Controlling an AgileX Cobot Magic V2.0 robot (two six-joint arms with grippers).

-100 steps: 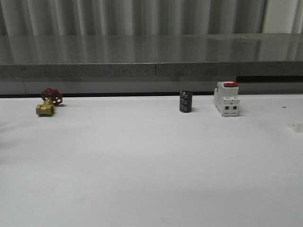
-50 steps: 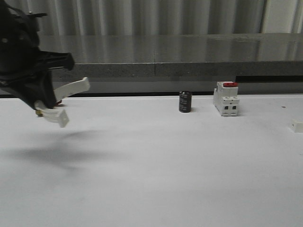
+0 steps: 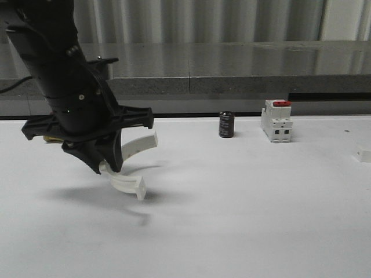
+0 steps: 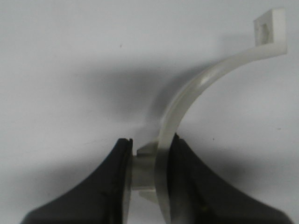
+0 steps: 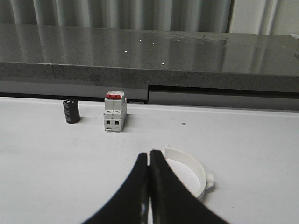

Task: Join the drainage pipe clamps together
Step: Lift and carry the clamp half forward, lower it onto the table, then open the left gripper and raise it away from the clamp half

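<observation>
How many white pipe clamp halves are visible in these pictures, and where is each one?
2. One clamp half is held above the table between the left gripper fingers. The other clamp half lies on the table just beyond the shut right gripper.

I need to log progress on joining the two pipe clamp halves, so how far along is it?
Done: one clamp half is picked up, pinched at its lug by the left gripper and held above the table.
In hand: carrying that half.
Left: the other clamp half lies on the table just beyond the shut, empty right gripper; it is ungrasped and the halves are not joined.
</observation>
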